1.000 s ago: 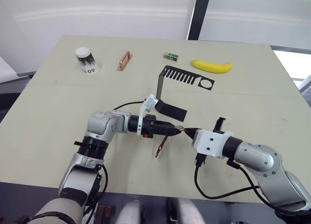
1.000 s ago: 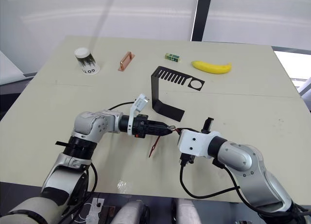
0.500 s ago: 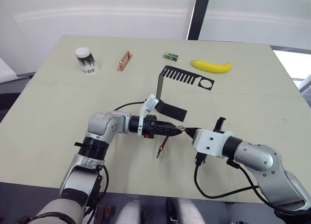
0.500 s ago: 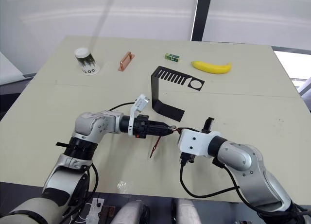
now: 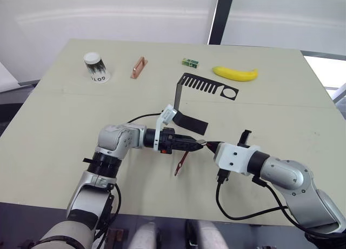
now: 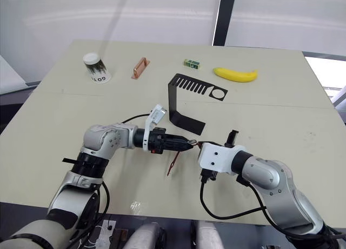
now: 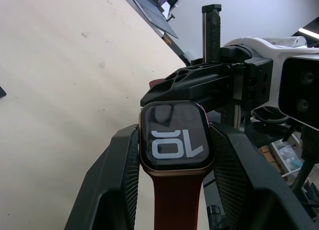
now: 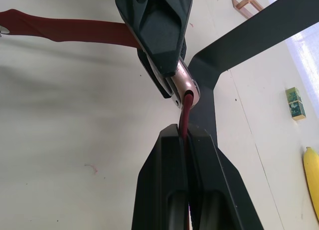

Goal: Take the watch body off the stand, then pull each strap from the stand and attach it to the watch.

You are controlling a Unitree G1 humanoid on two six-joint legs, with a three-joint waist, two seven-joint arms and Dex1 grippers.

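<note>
L end effector [image 5: 199,143] clamps watch [image 7: 174,136]; R end effector [image 8: 185,132] pinches 2nd strap [image 8: 186,110] at lug—misalignment may jam it.

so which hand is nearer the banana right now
Right. The right hand sits in front of the banana, slightly to its left, well short of it. The left hand is just beside it, a little further left, so slightly farther away.

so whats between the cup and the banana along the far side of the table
In the left eye view, the copper bar lies nearest the cup, then the small green box before the banana.
</note>
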